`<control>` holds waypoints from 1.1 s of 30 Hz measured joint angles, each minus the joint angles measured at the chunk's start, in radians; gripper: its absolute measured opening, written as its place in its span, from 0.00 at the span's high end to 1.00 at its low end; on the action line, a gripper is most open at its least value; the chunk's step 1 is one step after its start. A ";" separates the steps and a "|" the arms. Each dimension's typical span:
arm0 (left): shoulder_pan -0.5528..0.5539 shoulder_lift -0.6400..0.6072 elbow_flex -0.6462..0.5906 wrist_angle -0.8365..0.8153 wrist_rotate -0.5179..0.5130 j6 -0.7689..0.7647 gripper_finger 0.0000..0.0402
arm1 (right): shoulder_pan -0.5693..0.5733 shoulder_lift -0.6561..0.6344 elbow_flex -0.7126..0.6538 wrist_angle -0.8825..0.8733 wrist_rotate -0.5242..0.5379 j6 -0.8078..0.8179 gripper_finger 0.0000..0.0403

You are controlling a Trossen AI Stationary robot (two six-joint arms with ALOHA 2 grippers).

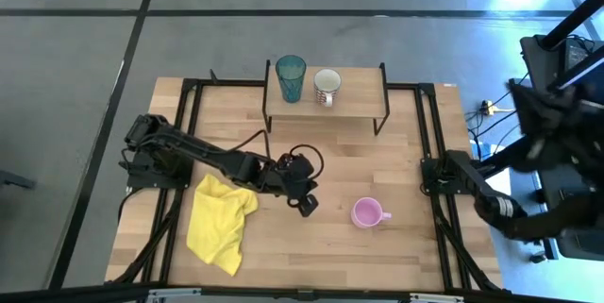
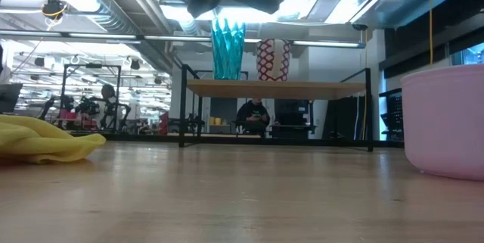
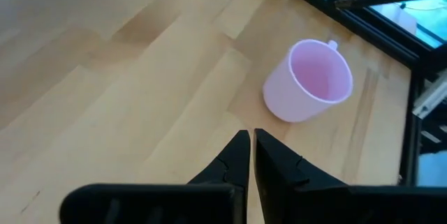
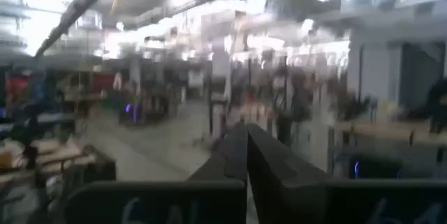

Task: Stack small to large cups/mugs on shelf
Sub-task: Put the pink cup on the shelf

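Pale wooden planks make up the tabletop (image 1: 311, 246), with a crumpled yellow cloth (image 1: 219, 220) lying just behind the left arm's wrist. At the far edge stands the small raised light-wood shelf on thin black legs (image 1: 359, 103), and on it sit the tall teal translucent tumbler (image 1: 291, 77) and, just beside it, the small cream-white patterned mug (image 1: 327, 86).

The pink mug with a handle (image 1: 368, 213) stands upright on the table, mouth up, not yet on the shelf. It lies ahead of the left gripper (image 1: 308, 203) and a little off to one side, near but not touching; in the left wrist view the pink mug (image 3: 309, 81) sits beyond the fingertips (image 3: 241, 142) with open wood between. Its handle points away from the fingers, toward the right arm's side. The left fingers are pressed together, holding nothing, so they would need to part before closing on the rim or wall.

The right gripper (image 4: 246, 140) is moving off the table's right edge, its fingers also together and facing the room. The left arm looks clearly nearer to the mug.
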 joint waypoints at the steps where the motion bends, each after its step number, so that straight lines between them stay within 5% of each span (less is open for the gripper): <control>1: -0.005 0.000 0.000 0.001 0.007 0.000 0.96 | 0.003 0.012 -0.016 -0.007 -0.037 -0.003 0.99; 10: -0.040 0.000 0.000 0.009 0.032 -0.001 0.96 | 0.313 0.115 -0.163 0.142 -0.436 0.092 0.99; 17: -0.041 0.001 0.000 0.095 0.021 -0.083 0.96 | 0.703 0.126 -0.314 0.107 -0.509 0.011 0.99; 21: -0.045 0.001 0.000 0.162 -0.096 -0.168 0.96 | 0.906 0.128 -0.398 0.099 -0.520 -0.028 0.99; 24: -0.047 0.001 0.000 0.191 -0.205 -0.218 0.96 | 0.957 0.107 -0.415 0.030 -0.271 -0.126 0.99; 30: -0.047 0.001 0.000 0.188 -0.261 -0.247 0.96 | 0.936 -0.005 -0.391 -0.149 0.605 -0.324 0.99; 33: -0.047 0.001 0.000 0.170 -0.261 -0.247 0.96 | 0.900 -0.079 -0.392 -0.107 0.857 -0.297 0.99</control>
